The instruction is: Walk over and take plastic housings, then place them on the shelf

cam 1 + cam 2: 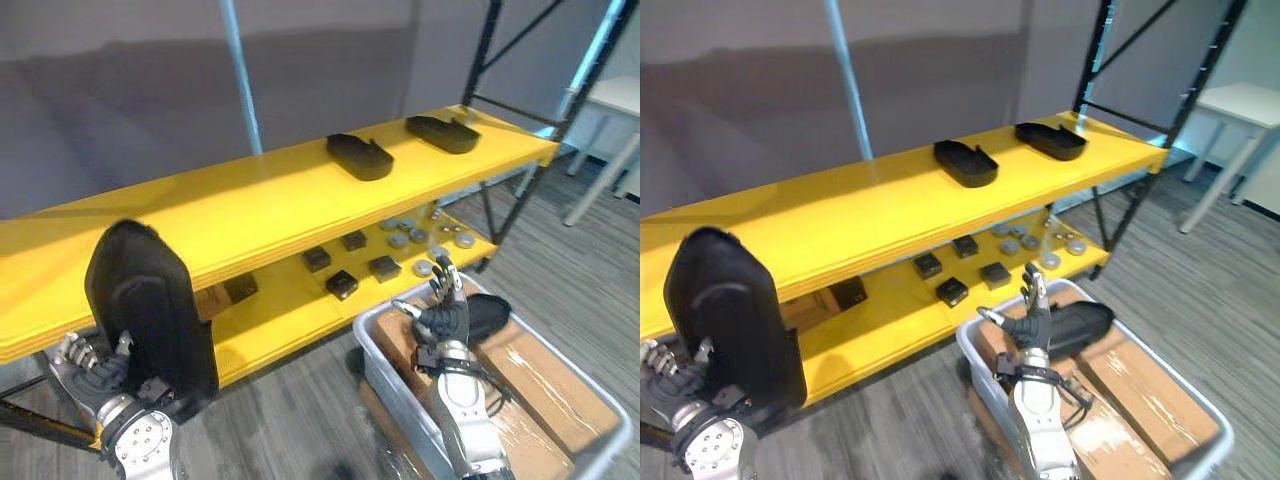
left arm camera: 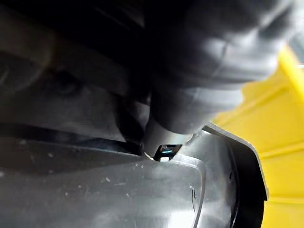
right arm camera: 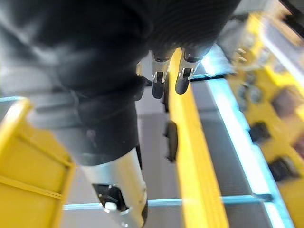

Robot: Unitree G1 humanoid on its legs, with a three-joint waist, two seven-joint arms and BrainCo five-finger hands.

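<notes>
Left eye view: left hand [image 1: 100,380] grips an upright black housing [image 1: 145,300] just before the yellow shelf [image 1: 250,210], not yet placed; two housings [image 1: 360,157] already lie on top; right hand [image 1: 445,320], fingers [image 1: 442,283] straight, rests by another housing [image 1: 492,312] in the grey bin [image 1: 385,370]

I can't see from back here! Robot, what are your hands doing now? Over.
Left robot hand shut on upright black housing. Right robot hand open over spare housing in grey bin. Yellow shelf top ahead has two housings on it.

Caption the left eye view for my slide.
Left hand holds a black housing before the yellow shelf; right hand open over grey bin.
</notes>
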